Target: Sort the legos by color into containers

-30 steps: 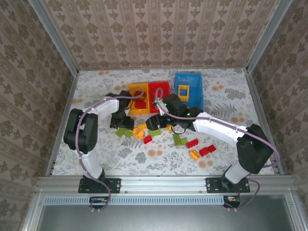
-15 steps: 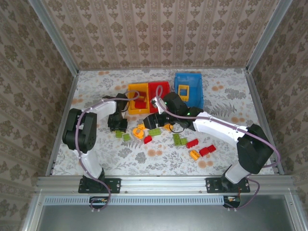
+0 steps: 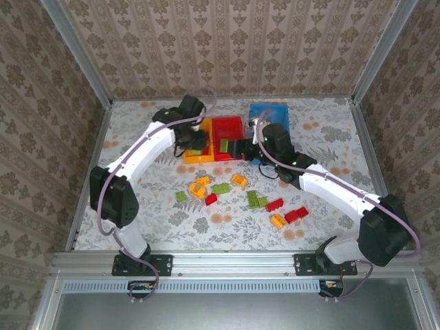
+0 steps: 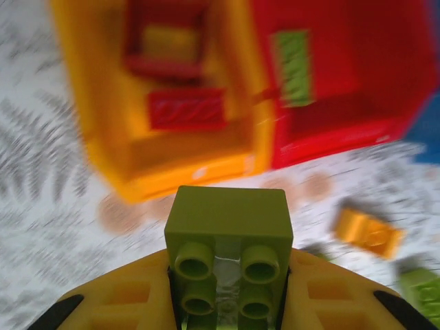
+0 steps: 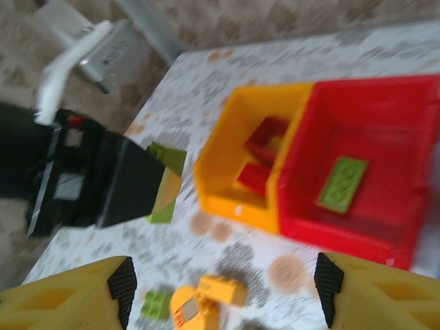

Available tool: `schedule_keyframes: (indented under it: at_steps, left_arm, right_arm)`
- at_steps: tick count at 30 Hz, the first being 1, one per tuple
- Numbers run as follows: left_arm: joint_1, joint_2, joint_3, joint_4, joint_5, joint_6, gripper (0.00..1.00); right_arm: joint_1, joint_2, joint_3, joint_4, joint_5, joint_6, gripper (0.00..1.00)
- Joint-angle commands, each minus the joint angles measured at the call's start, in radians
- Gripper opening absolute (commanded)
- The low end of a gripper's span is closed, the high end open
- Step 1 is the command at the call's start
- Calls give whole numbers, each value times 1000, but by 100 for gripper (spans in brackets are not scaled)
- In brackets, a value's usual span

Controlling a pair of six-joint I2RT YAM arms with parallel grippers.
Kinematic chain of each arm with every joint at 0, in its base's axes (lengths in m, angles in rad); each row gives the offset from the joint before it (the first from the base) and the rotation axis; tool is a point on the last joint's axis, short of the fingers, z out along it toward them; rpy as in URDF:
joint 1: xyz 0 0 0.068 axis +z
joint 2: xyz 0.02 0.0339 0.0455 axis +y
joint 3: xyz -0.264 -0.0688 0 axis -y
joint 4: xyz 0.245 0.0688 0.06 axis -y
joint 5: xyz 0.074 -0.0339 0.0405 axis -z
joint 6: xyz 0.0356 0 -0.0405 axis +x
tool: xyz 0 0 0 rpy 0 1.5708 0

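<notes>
A lime green lego (image 4: 229, 230) sits studs-toward-camera between my left gripper's (image 4: 229, 278) yellow fingers, which are shut on it. That gripper (image 3: 189, 143) hovers over the near side of the yellow bin (image 3: 201, 157), which holds red bricks (image 4: 185, 108). The red bin (image 3: 228, 126) beside it holds a green lego (image 5: 342, 183). My right gripper (image 5: 225, 289) is open and empty, in front of the red bin (image 3: 240, 148). The blue bin (image 3: 271, 111) is partly hidden behind the right arm. Several red, orange and green legos (image 3: 221, 188) lie on the table.
The loose bricks spread from a green one (image 3: 181, 196) on the left to red ones (image 3: 296, 214) on the right. An orange brick (image 5: 206, 299) lies just below my right gripper. The left gripper (image 5: 130, 182) shows at the left of the right wrist view.
My left gripper shut on a green lego on the table, then rose and swung back toward the yellow bin. My right gripper drew back from the pile toward the red bin, still open.
</notes>
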Motion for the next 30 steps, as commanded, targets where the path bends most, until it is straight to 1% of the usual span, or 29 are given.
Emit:
schedule_keyframes:
  at_steps: [1, 5, 11, 13, 15, 18, 20, 25, 28, 30]
  left_arm:
    - [-38, 152, 131, 5, 54, -44, 25]
    - [-48, 312, 300, 27, 69, -42, 26]
    - [-39, 500, 482, 16, 105, -42, 31]
    - [-35, 533, 514, 7, 123, -49, 38]
    - [-34, 545, 523, 9, 139, -56, 50]
    - [-33, 534, 525, 0, 148, -71, 57]
    - [-34, 509, 517, -2, 148, -74, 58]
    - [-34, 401, 451, 14, 154, -107, 57]
    - [-38, 294, 342, 70, 167, -144, 55]
    - [-43, 203, 249, 101, 163, -172, 53]
  right_arm:
    - [-16, -25, 23, -29, 138, 40, 73]
    - [-43, -48, 11, -28, 154, 78, 73]
    - [-47, -92, -22, -59, 157, 83, 73]
    - [-50, -109, -37, -70, 160, 83, 73]
    - [-52, -124, -54, -88, 161, 79, 73]
    - [-52, -131, -76, -140, 144, 56, 73]
    - [-51, -133, -94, -184, 121, 18, 73]
    - [-37, -97, -113, -319, 67, -151, 73]
    - [-4, -33, -99, -382, 41, -274, 73]
    - [18, 42, -64, -429, 30, -341, 73]
